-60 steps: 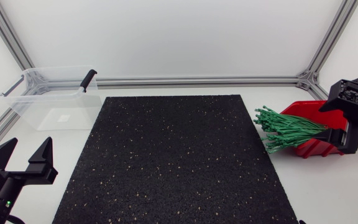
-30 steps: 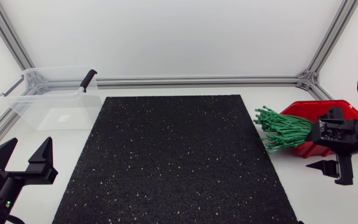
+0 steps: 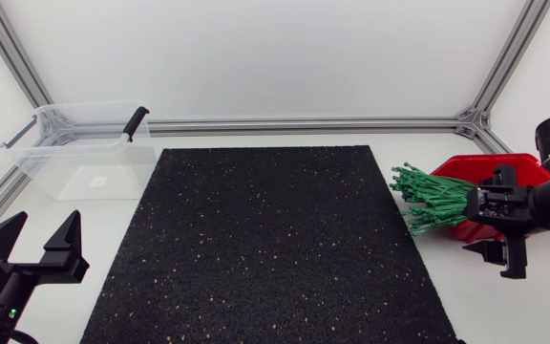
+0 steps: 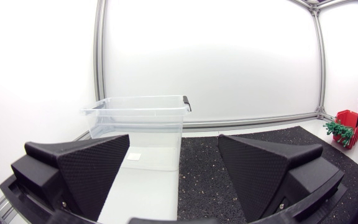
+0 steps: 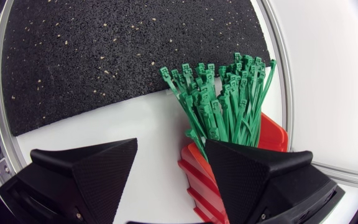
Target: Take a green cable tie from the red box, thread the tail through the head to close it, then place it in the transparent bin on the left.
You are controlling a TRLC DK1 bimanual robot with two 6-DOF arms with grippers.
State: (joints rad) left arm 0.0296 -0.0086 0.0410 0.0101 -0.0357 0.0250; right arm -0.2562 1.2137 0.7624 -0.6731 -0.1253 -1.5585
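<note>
Head view | your left gripper [image 3: 46,223]: matte wedge fingers wide, holding nothing | clear plastic bin [image 3: 36,162] at far-left corner | speckled black rubber mat [image 3: 265,239] mid-table | ribbed green cable ties [image 3: 437,201] fan from red box [image 3: 464,169] | your right gripper [image 3: 500,256] spread wide, just beside them.

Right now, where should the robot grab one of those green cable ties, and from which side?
Probably by an outer head end of the green cable ties, from above on the mat side: heads fan apart past the red box, while tails sit packed inside.
</note>
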